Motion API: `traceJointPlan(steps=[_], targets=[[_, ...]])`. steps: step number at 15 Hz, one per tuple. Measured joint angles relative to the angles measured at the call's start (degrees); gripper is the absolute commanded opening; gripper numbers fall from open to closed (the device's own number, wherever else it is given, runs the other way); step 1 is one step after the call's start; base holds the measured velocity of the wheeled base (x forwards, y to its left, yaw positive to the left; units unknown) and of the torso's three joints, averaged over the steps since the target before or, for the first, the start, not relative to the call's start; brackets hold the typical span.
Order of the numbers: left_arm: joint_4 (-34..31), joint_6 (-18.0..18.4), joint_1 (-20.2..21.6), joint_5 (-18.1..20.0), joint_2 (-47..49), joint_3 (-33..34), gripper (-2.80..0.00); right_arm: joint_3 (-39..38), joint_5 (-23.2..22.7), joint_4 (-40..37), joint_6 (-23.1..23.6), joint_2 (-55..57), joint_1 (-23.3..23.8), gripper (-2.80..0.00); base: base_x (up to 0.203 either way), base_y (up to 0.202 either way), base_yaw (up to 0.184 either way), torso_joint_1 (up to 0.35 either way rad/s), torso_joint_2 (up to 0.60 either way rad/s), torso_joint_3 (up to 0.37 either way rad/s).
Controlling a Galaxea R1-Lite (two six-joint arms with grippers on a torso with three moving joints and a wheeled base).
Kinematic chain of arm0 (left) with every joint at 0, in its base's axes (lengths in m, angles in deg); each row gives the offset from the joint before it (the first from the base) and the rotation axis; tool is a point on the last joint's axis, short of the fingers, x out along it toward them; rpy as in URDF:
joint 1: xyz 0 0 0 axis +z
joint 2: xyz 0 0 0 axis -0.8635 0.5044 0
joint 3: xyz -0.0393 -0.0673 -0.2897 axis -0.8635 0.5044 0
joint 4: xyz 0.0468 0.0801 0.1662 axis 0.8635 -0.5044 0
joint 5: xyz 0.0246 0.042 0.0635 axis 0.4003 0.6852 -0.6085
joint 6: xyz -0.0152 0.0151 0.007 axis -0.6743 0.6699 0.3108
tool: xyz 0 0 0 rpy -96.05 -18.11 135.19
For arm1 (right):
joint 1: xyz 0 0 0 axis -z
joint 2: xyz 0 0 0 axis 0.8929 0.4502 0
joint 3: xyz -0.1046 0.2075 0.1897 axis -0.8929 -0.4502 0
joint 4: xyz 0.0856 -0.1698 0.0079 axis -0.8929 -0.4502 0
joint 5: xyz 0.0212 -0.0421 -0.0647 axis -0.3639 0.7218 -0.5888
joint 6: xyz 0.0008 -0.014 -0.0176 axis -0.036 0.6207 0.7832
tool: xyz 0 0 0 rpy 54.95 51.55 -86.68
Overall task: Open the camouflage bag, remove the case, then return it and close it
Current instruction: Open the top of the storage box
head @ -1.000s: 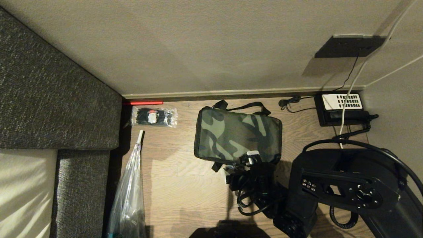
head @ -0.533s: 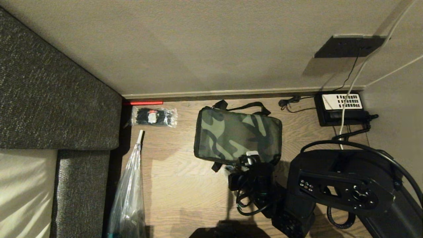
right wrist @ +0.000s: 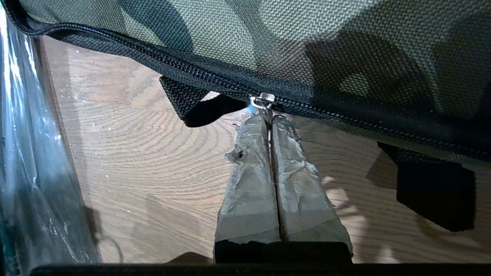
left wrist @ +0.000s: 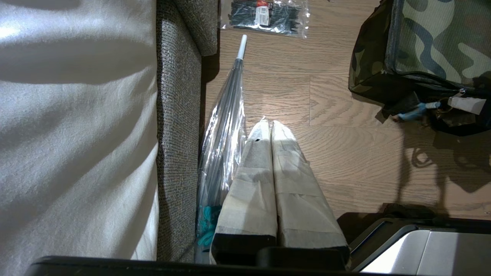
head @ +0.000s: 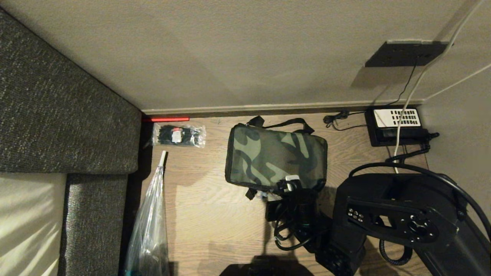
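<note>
The camouflage bag [head: 276, 155] lies zipped shut on the wooden floor near the wall, its black strap toward the skirting. My right gripper [right wrist: 269, 119] is at the bag's near edge, shut on the metal ring of the zipper pull [right wrist: 261, 102], with a trace of light blue beside it. From the left wrist view the light blue zipper pull [left wrist: 412, 113] hangs at the bag's [left wrist: 429, 34] near corner. My left gripper [left wrist: 270, 124] is shut and empty, parked above the floor beside the sofa. The case is hidden.
A grey sofa [head: 57, 115] fills the left side. A clear-wrapped umbrella [head: 149, 222] lies along it. A packet of black cable ties [head: 178, 135] sits by the skirting. A black telephone [head: 397, 124] with cables stands at the right wall.
My right gripper's fingers have closed at the bag's near edge. The arm has stayed almost in place and the bag has not moved.
</note>
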Motion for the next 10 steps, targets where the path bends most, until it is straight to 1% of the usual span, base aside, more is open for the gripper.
traceJointPlan(steps=[4, 10], targets=[[0.0, 0.0, 0.0, 0.0, 0.0, 0.0, -2.80, -0.8, 0.1, -0.3, 0.2, -0.3, 0.0, -2.80, 0.000, 0.000, 0.000, 0.000, 0.00, 0.000], [0.0, 0.0, 0.0, 0.0, 0.0, 0.0, -2.80, -6.0, -0.4, -2.7, 0.9, -4.7, 0.8, -2.80, 0.000, 0.000, 0.000, 0.000, 0.00, 0.000]])
